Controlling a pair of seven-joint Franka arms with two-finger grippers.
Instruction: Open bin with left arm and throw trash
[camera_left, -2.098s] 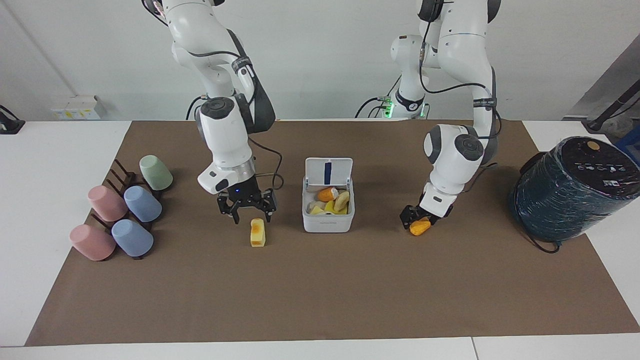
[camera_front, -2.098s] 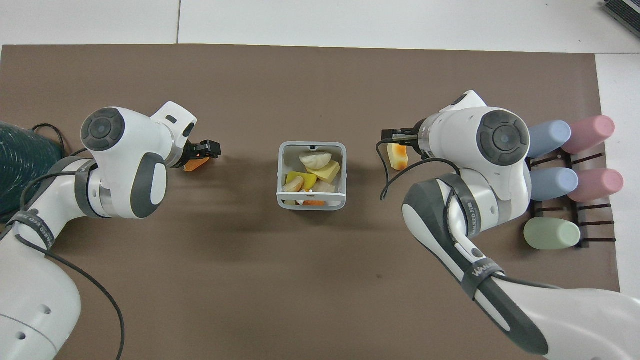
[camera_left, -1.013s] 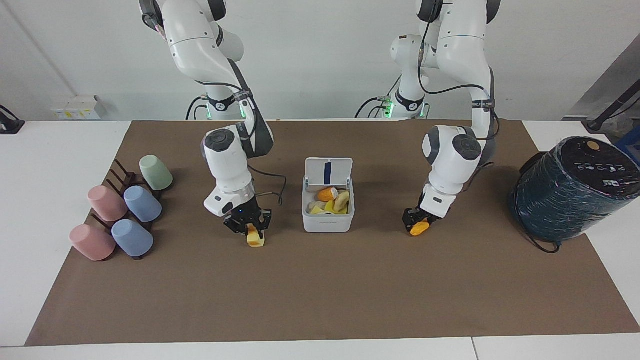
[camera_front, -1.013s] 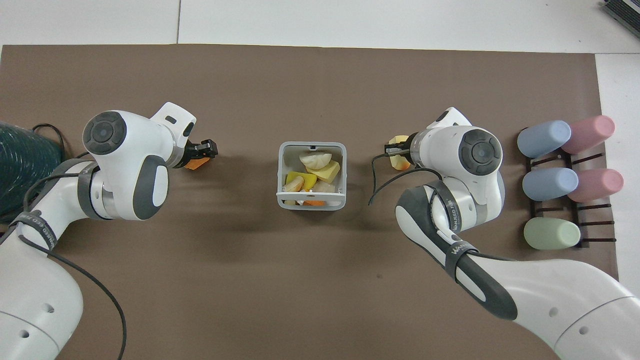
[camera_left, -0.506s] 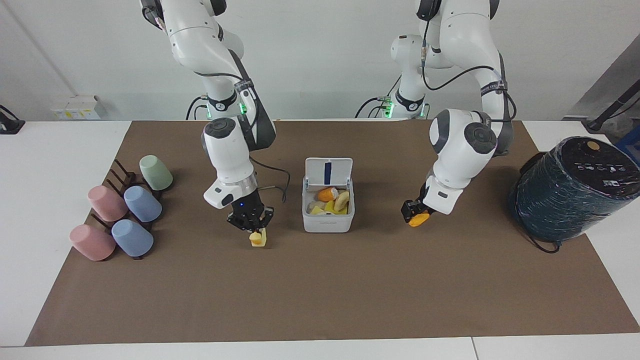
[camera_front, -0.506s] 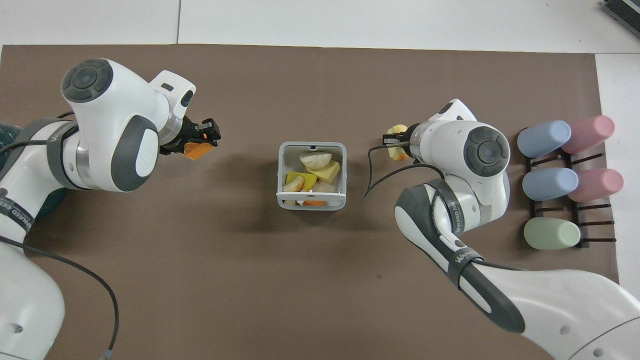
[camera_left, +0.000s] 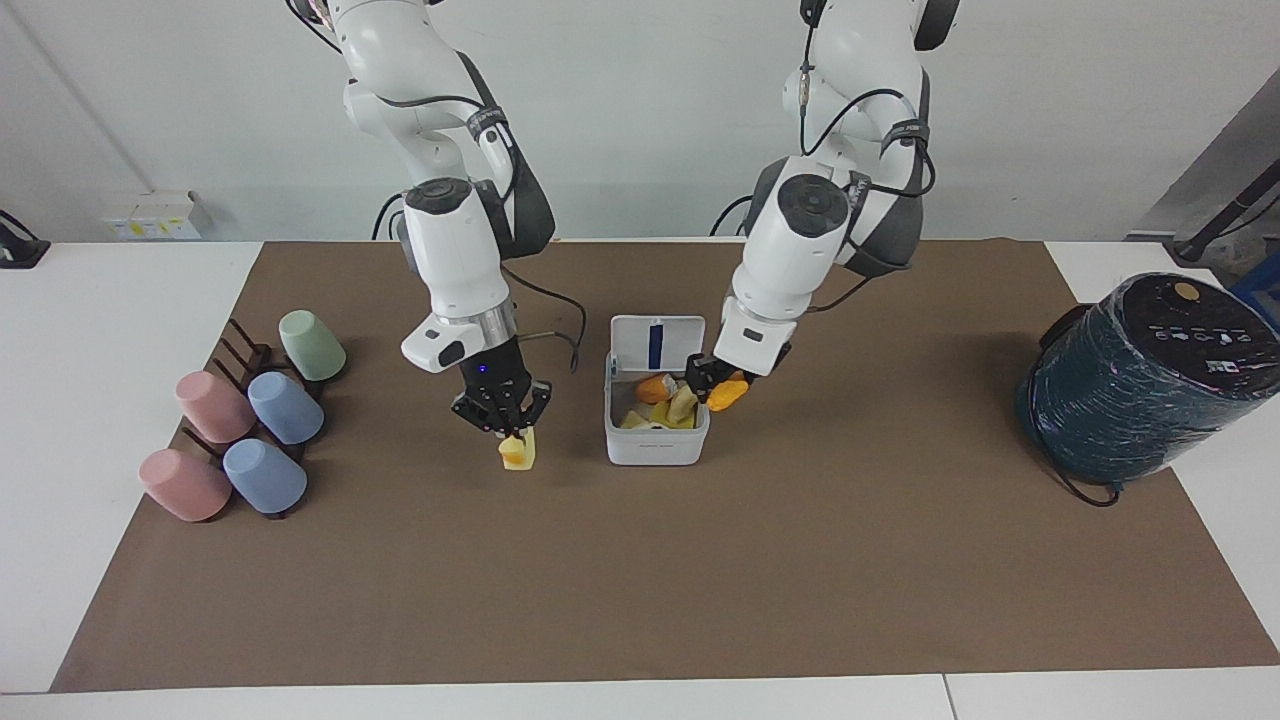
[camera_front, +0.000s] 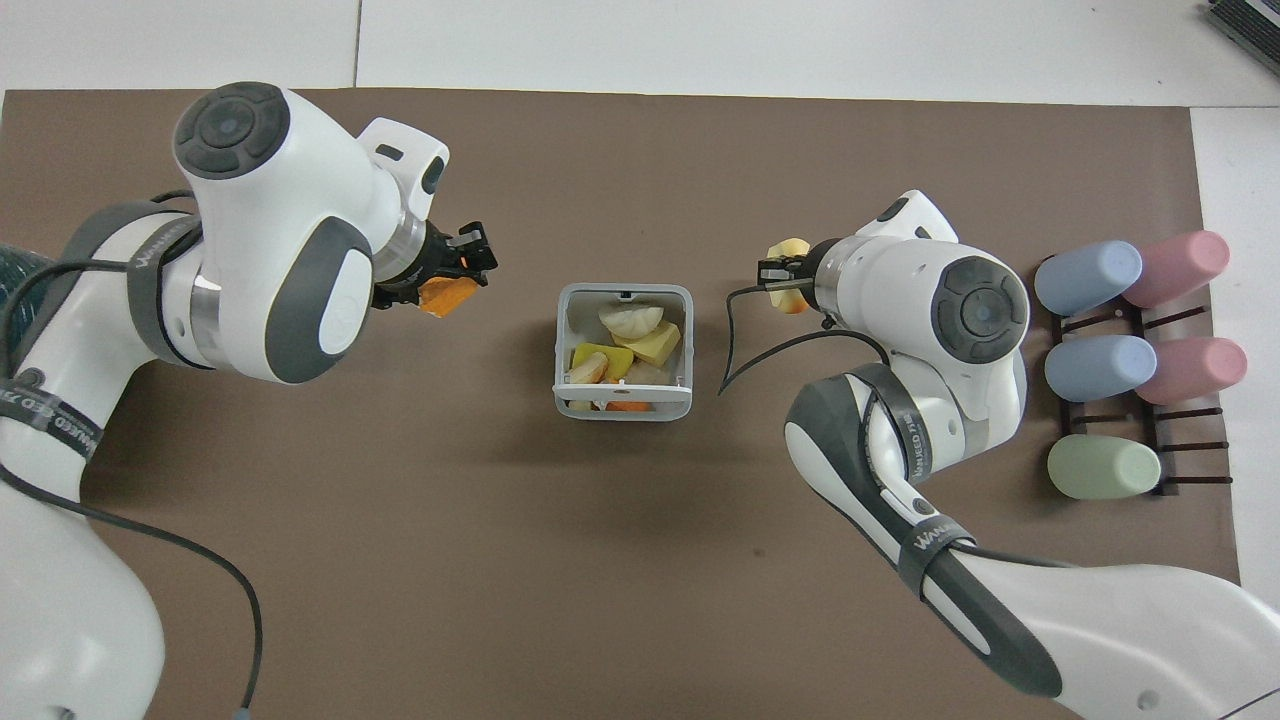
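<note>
The bin (camera_left: 655, 447) (camera_front: 560, 340) stands mid-mat, a small white box with its lid (camera_left: 657, 345) up and several food pieces inside. My left gripper (camera_left: 714, 384) (camera_front: 468, 266) is shut on a piece of trash, an orange wedge (camera_left: 729, 393) (camera_front: 446, 296). It hangs in the air at the bin's rim toward the left arm's end. My right gripper (camera_left: 506, 427) (camera_front: 776, 273) is shut on the top of a pale yellow block (camera_left: 518, 452) (camera_front: 792, 252). That block is in the air beside the bin, toward the right arm's end.
Several pastel cups (camera_left: 250, 430) (camera_front: 1130, 340) lie on a dark rack at the right arm's end of the brown mat (camera_left: 640, 580). A big dark teal wrapped cylinder (camera_left: 1140, 380) stands at the left arm's end.
My left arm has lifted the orange wedge off the mat and carried it over to the bin's edge. My right gripper came down, shut on the yellow block and raised it slightly.
</note>
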